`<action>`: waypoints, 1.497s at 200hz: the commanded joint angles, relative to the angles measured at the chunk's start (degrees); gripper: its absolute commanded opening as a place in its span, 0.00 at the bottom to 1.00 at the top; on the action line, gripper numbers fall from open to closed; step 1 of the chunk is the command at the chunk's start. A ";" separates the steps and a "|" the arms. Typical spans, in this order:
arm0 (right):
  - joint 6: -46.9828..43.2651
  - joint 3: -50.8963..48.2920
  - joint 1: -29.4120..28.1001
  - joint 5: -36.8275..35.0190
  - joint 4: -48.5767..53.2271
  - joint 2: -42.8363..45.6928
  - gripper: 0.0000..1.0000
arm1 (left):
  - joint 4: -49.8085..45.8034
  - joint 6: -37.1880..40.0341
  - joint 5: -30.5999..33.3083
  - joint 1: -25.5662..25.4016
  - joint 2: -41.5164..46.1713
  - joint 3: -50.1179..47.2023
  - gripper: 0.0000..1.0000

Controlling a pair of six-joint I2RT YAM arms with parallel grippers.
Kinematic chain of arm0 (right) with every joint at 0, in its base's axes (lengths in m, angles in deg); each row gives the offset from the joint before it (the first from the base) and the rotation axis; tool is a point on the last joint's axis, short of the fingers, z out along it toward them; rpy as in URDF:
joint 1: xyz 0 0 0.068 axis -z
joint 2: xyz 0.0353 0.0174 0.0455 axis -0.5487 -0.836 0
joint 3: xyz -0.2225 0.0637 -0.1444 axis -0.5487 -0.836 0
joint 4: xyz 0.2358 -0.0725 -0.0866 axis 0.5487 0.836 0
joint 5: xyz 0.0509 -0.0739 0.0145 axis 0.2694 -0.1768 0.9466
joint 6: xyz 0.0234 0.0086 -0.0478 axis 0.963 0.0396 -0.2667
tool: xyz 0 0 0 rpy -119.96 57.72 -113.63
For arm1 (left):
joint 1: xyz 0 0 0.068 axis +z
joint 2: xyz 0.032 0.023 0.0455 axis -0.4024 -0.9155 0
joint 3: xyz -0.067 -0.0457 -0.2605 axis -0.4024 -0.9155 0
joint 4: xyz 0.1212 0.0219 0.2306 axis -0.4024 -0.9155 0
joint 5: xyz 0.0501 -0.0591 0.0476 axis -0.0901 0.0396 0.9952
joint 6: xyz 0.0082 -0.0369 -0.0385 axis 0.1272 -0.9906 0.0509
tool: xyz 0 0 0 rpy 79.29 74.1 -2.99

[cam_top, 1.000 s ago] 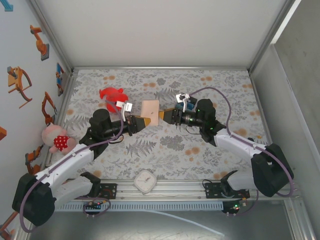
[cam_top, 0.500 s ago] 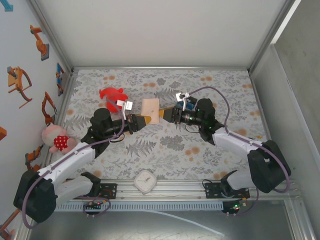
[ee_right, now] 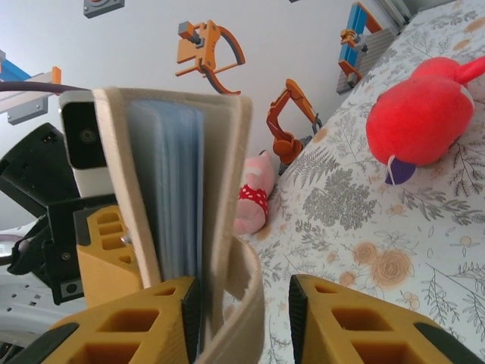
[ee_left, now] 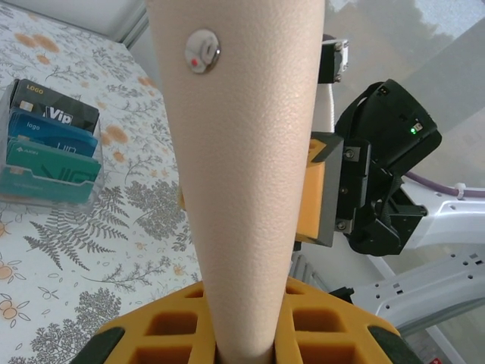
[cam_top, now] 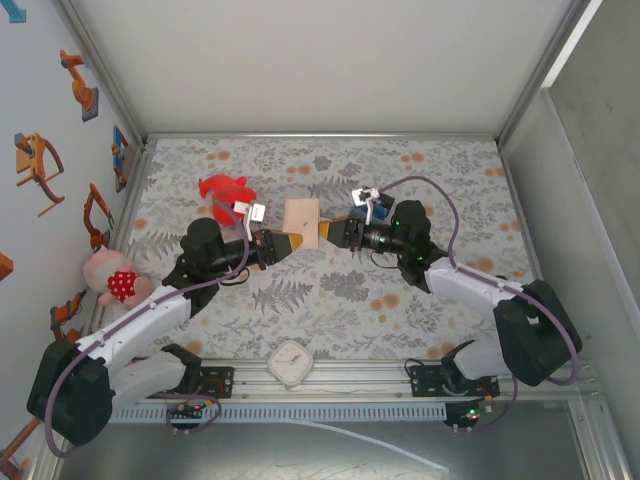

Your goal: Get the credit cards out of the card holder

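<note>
Enclosure, lit softly and evenly, shadows faint. The back wall (cam_top: 320, 60) is a plain white panel. The left wall (cam_top: 30, 230) is white and carries stickers (cam_top: 78, 85) of orange robot arms and blue-and-orange machines. The right wall (cam_top: 600, 180) is a grey panel. Two aluminium posts (cam_top: 100, 68) slant up to the back corners. The table (cam_top: 340, 330) is covered by a pale grey cloth printed with ferns, leaves and orange blooms. An aluminium rail (cam_top: 350, 375) runs along its near edge, with a white slotted duct (cam_top: 330, 410) just below it, then a grey surface (cam_top: 400, 450).

Probably a lab: aluminium-framed robot enclosure (cam_top: 320, 134)
</note>
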 commanded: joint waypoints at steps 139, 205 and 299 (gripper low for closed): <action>2.06 0.16 -2.35 3.29 -4.16 1.62 0.42 | 8.34 -1.72 -3.64 -0.93 -4.39 2.16 0.02; 1.46 0.52 -3.17 2.77 -4.69 1.78 0.06 | 3.62 -0.36 -3.38 -1.15 -3.99 2.91 0.14; -10.86 3.95 -4.49 -12.55 24.19 10.13 0.00 | -2.85 4.02 0.41 -1.23 -4.67 4.30 0.84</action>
